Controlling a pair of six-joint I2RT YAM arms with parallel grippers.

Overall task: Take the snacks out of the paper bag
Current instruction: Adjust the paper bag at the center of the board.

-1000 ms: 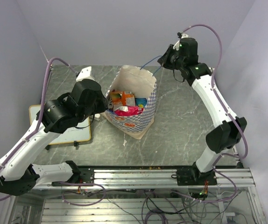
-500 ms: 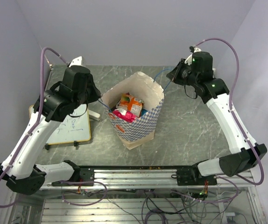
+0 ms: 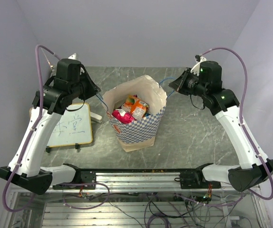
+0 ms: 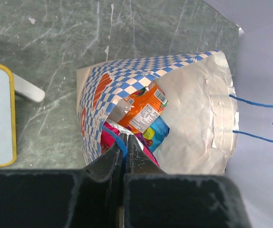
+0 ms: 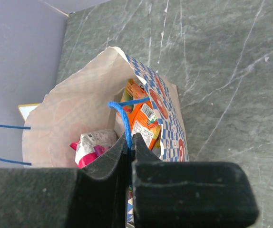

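Because the left fingers clamp the left cord and the right fingers clamp the right cord — pulling apart — the paper bag stands at the middle of the desk, mouth spread wide, baring the snacks inside.

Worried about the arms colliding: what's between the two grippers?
The paper bag, mouth open with the snacks inside, shown in the top view. The left gripper and right gripper each pinch one blue cord handle.
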